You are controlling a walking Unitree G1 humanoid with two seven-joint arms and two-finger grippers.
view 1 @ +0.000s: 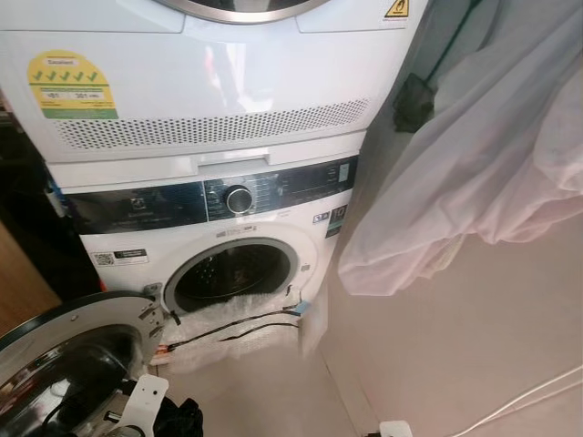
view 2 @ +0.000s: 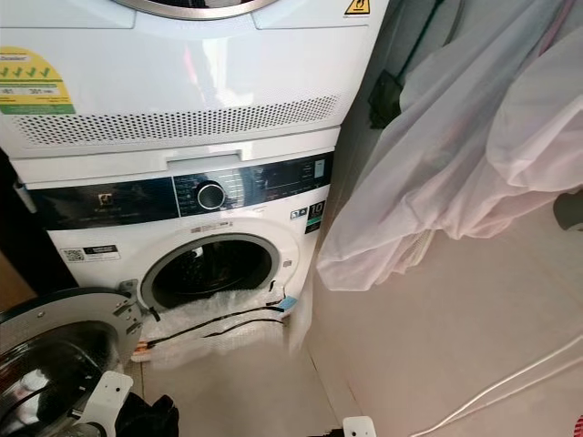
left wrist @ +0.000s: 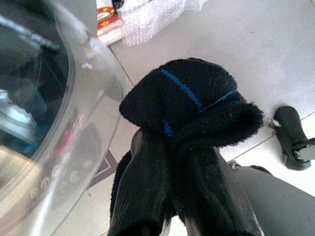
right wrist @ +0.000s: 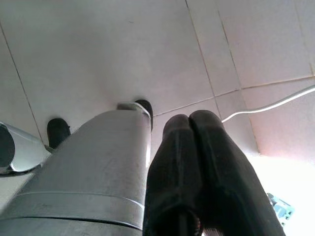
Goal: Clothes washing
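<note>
Left claw (left wrist: 192, 147): clamped on fuzzy black blue-striped garment (left wrist: 192, 105) — not yet loaded.
Right claw (right wrist: 189, 123): closed, empty.
White front-load washer (view 1: 219, 241): round glass door (view 1: 68, 360) opened.

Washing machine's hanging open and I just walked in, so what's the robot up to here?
The robot is loading laundry. Its left gripper has its jaws shut on a black fuzzy cloth with a blue stripe, held low beside the open washer door. The washing machine stands under a dryer, its drum open, with bubble wrap on the floor before it. The right gripper hangs idle over the floor tiles, jaws shut.
</note>
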